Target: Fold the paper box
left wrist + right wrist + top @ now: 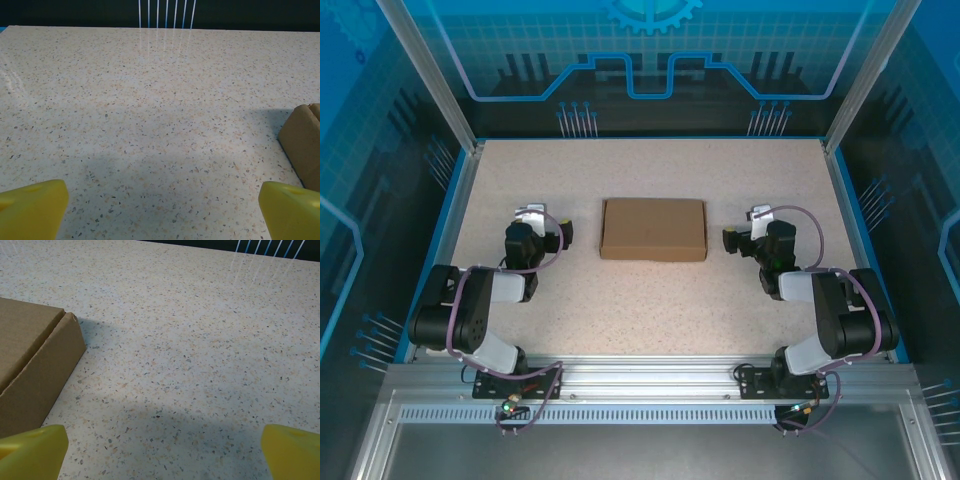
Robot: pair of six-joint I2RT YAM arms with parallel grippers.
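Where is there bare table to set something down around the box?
Widest free patch: the table between the paper box and the far edge. A second bare strip runs between the box and the near rail. Tighter beside the box, where the open left fingers and right fingers sit at either side.

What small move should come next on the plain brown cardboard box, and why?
Probably just retreat and finish: the plain brown cardboard box already looks closed and flat on top, and the left gripper and right gripper stand open on either side, touching nothing.
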